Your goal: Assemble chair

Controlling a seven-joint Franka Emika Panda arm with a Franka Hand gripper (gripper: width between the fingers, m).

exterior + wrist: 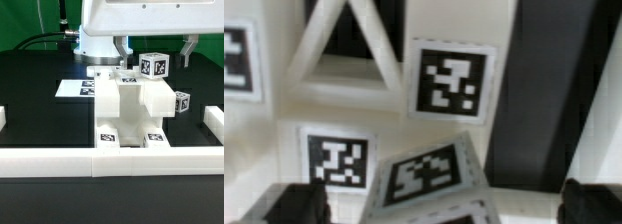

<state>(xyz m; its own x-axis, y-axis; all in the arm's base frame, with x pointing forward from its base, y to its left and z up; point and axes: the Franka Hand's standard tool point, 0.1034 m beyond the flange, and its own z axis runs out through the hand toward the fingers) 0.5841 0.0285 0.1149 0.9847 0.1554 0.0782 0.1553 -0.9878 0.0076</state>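
Note:
The partly built chair (pixel 128 105) is a boxy white stack with tags on its front feet and stands mid-table. A white tagged block (pixel 155 65) sits up at its far right top. A second tagged cube (pixel 182 101) sits lower on the exterior view's right. My gripper (pixel 155 47) hangs open above and astride the upper block, one finger on each side. In the wrist view my gripper (pixel 446 205) shows dark fingertips (pixel 295 205) at both edges. The tilted tagged block (pixel 429 178) lies between them with gaps on both sides. Beyond it are more tagged chair faces (pixel 450 80).
A long low white rail (pixel 110 162) runs along the table's front, with side rails running back at the exterior view's left (pixel 3 118) and right (pixel 212 122). The marker board (pixel 78 88) lies flat behind the chair. The white robot base (pixel 95 45) stands at the back.

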